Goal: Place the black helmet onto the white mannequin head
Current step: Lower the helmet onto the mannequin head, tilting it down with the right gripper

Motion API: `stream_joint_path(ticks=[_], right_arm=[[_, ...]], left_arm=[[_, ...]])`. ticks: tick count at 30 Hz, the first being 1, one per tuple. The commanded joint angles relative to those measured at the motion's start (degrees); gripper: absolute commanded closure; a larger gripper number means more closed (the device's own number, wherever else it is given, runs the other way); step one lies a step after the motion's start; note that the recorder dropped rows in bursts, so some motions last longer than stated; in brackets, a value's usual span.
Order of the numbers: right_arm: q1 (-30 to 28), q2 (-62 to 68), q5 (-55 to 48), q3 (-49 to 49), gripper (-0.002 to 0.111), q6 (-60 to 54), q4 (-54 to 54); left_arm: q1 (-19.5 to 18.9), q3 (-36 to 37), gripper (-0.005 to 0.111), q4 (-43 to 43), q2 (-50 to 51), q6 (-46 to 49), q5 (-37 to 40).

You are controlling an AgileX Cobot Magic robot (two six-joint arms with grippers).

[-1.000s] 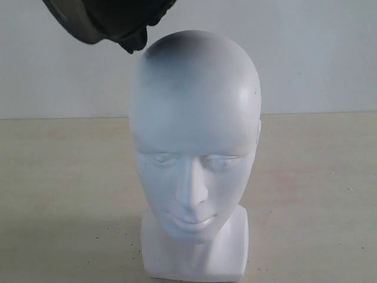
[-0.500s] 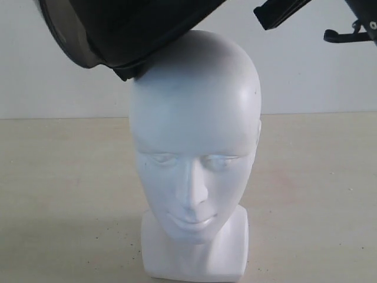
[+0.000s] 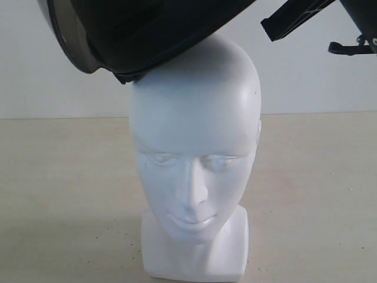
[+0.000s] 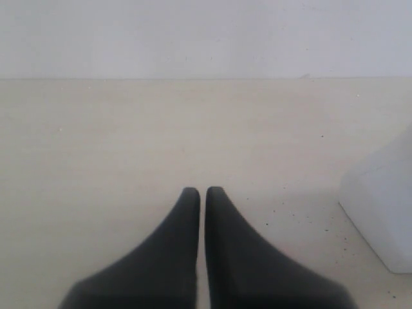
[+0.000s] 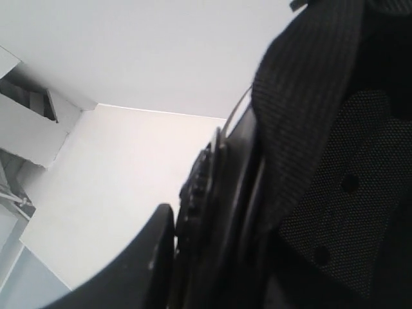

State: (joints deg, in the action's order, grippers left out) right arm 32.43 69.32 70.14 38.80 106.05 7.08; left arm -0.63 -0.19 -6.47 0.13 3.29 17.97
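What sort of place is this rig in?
Likely a robotics lab test bench: bare pale tabletop, plain white wall, and a white mannequin head with a black helmet tilted over its crown.

This looks like a robot test bench in a lab or studio, kept deliberately plain. The white mannequin head (image 3: 194, 147) stands on a bare, pale wood-grain tabletop (image 3: 65, 194) that spreads out on every side of it, with fine dark specks near its base. Behind the head rises a blank white wall (image 3: 318, 76). Above the head hangs a black helmet (image 3: 147, 23), with a dark robot arm (image 3: 368, 15) just beside it.
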Motion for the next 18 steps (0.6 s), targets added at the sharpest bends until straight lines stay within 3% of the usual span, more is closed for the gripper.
stream_joint_path(ticks=[1,18], right_arm=[[-0.5,-0.6,-0.2,-0.3,0.108,-3.8,-0.3],[-0.5,-0.6,-1.9,-0.3,0.108,-5.7,0.9]], left_arm=[[0.2,0.2,0.102,-0.1,-0.1,0.2,0.0],[0.2,0.2,0.102,-0.1,-0.1,0.2,0.0]])
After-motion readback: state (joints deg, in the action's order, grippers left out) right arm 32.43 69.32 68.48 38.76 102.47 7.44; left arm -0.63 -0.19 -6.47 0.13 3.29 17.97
